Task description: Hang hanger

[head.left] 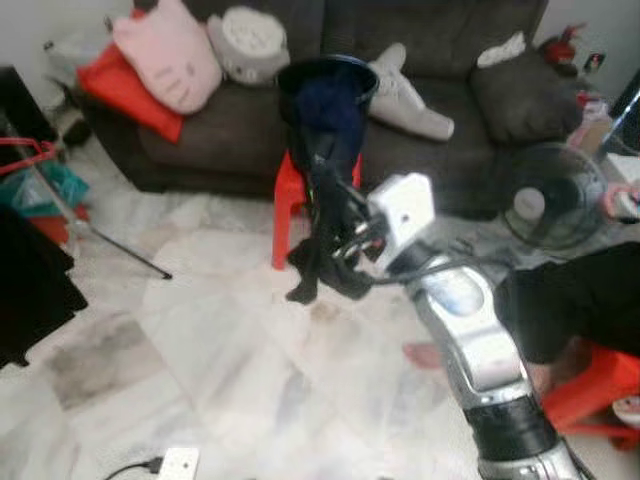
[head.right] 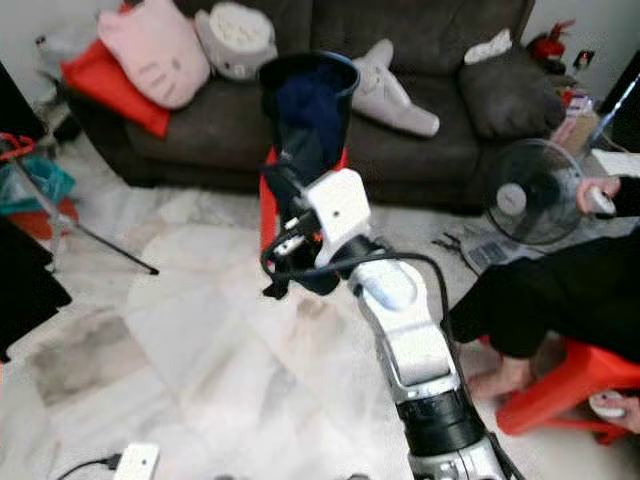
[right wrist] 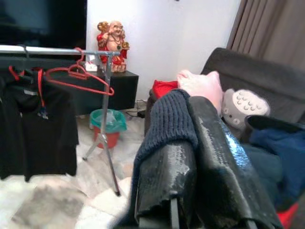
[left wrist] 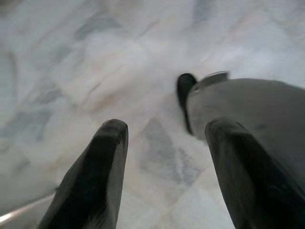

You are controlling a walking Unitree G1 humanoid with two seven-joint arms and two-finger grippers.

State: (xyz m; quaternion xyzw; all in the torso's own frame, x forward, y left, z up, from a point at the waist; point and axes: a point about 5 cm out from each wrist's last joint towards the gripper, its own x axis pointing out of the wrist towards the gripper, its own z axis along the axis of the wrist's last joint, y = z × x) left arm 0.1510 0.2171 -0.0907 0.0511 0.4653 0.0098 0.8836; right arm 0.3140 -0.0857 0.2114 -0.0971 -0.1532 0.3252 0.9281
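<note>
Red plastic hanger (right wrist: pixel 81 76) hangs on steel rack rail (right wrist: pixel 47 50). Right claw (right wrist: pixel 190 157) pinches dark navy knit garment (right wrist: pixel 167 119) in front of black laundry basket (head.left: pixel 325 85) holding blue clothes. Left claw (left wrist: pixel 164 167) spread over marble floor (left wrist: pixel 95 71).

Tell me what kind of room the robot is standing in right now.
Most likely a home living room: a dark sofa with plush cushions, a floor fan on the marble floor, and a clothes rack with red hangers.

no text, label, brand or number can be read on anything here.
</note>
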